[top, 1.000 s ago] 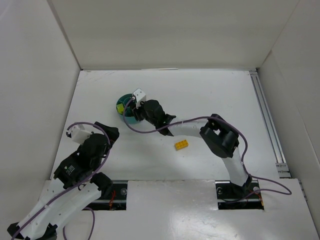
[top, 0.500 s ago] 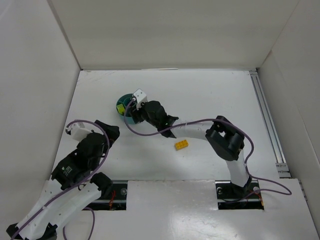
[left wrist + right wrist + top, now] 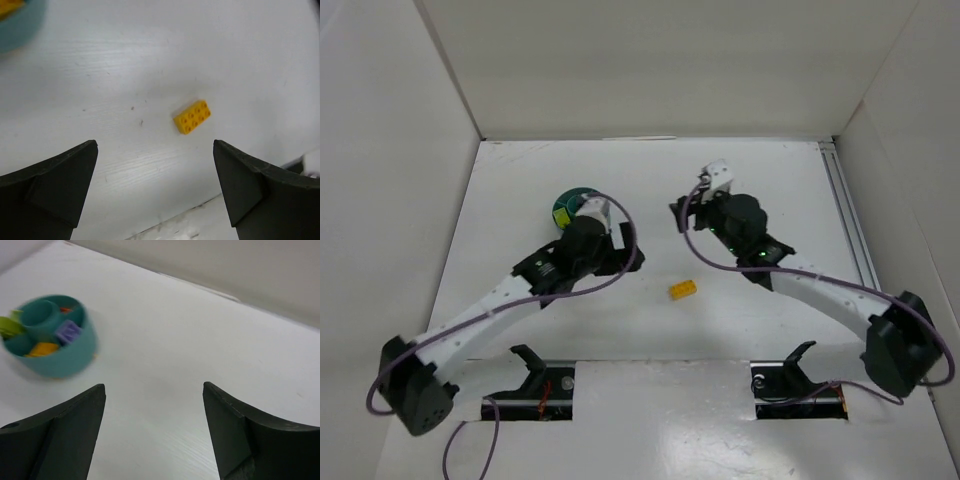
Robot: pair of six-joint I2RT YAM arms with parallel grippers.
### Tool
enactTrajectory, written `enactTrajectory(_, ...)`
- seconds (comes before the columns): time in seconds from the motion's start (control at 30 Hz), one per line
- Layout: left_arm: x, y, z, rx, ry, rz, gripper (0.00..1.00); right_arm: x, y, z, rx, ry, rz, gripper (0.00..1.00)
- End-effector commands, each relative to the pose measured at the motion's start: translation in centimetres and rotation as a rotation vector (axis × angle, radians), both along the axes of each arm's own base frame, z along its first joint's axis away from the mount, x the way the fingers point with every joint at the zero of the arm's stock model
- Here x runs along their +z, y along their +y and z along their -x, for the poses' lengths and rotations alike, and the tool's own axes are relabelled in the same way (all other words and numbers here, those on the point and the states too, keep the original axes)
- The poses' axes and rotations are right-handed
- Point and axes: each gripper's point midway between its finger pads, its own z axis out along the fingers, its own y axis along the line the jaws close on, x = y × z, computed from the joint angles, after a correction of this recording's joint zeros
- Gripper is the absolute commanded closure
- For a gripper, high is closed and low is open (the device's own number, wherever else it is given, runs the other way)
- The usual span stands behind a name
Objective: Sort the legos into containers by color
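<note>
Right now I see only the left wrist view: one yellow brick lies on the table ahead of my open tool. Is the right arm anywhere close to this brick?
Observer: No. In the top view the right tool hangs clearly farther back than the yellow brick.
Operator: Does it carry something?
Observer: No. Its own wrist view shows it open, with nothing between the fingers.
Operator: Where in the dish is yellow already?
Observer: The right wrist view shows the teal dish with an orange-yellow brick in the compartment beside the one holding the purple brick.
</note>
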Motion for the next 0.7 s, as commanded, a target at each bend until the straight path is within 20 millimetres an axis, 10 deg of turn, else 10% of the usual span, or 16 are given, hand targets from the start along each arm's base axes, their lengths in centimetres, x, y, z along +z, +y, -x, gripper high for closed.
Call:
enactTrajectory(0.0, 0.7, -6.7, 0.5, -0.388, -0.145, -0.032, 0.00, -3.3, -6.5, 1.6, -0.052, 0.124, 0.062, 0.17)
enactTrajectory(0.2, -1.6, -12.3, 0.4, -0.658, -0.241, -0.123, 0.00, -4.3, -16.7, 4.4, -0.243, 0.195, 0.168, 0.13)
enactTrajectory(0.33, -6.7, -14.9, -0.8, -0.749, -0.153, -0.239, 0.06, -4.0, -21.6, 6.4, -0.370, 0.195, 0.166, 0.11)
enactTrajectory(0.67, -11.1, -17.4, -1.1, -0.865, -0.120, -0.361, 0.14, -4.9, -26.3, 7.3, -0.474, 0.250, 0.211, 0.11)
